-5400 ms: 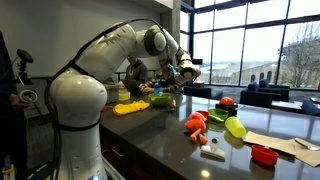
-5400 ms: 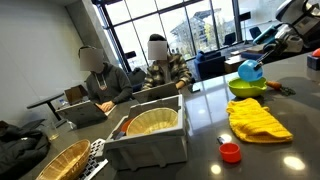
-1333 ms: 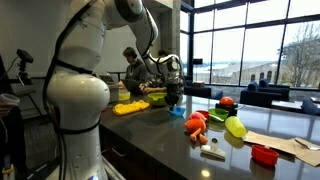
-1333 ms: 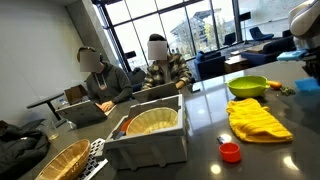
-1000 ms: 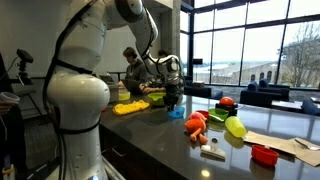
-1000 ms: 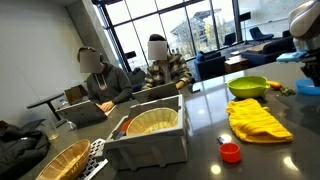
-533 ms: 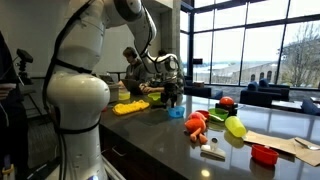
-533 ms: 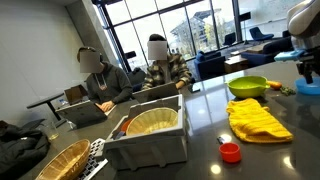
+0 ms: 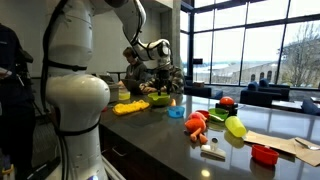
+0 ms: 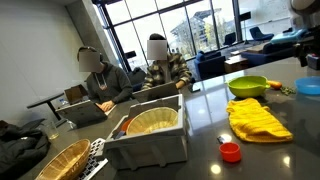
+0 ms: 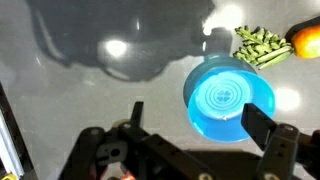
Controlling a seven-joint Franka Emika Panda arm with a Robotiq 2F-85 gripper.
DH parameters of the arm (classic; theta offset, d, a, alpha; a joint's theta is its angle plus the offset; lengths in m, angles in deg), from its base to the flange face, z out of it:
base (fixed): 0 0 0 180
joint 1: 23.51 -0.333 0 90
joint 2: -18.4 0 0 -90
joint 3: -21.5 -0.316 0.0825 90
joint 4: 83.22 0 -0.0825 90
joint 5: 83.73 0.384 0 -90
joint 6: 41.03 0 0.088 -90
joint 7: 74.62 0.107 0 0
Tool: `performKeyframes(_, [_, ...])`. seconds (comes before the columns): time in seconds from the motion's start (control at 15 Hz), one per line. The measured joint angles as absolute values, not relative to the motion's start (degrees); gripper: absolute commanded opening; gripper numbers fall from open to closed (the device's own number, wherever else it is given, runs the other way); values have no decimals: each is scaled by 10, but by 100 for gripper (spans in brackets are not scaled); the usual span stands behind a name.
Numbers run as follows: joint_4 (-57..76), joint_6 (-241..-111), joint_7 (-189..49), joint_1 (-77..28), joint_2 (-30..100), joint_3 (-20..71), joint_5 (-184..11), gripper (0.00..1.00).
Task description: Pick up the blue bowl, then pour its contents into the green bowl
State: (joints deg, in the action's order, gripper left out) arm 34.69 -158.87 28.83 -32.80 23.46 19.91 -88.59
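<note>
The blue bowl stands upright on the dark table and looks empty; it also shows in both exterior views. My gripper hovers above it, open, with nothing between the fingers; the bowl lies below, nearer the right finger. In an exterior view the gripper hangs a short way above the blue bowl. The green bowl sits on the table just beyond the blue one.
A yellow cloth lies beside the green bowl. A green striped item and an orange item lie close to the blue bowl. Red-orange toys, a yellow-green cup and a red dish lie farther along.
The jaws have opened and let go of the blue bowl, which stays on the table. The gripper has risen above it.
</note>
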Motion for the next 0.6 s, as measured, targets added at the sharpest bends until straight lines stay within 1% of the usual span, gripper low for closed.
performKeyframes(0.4, [373,-1543,304,-322,153,193,-881,100])
performKeyframes(0.6, [374,-1543,304,-318,149,189,-881,100])
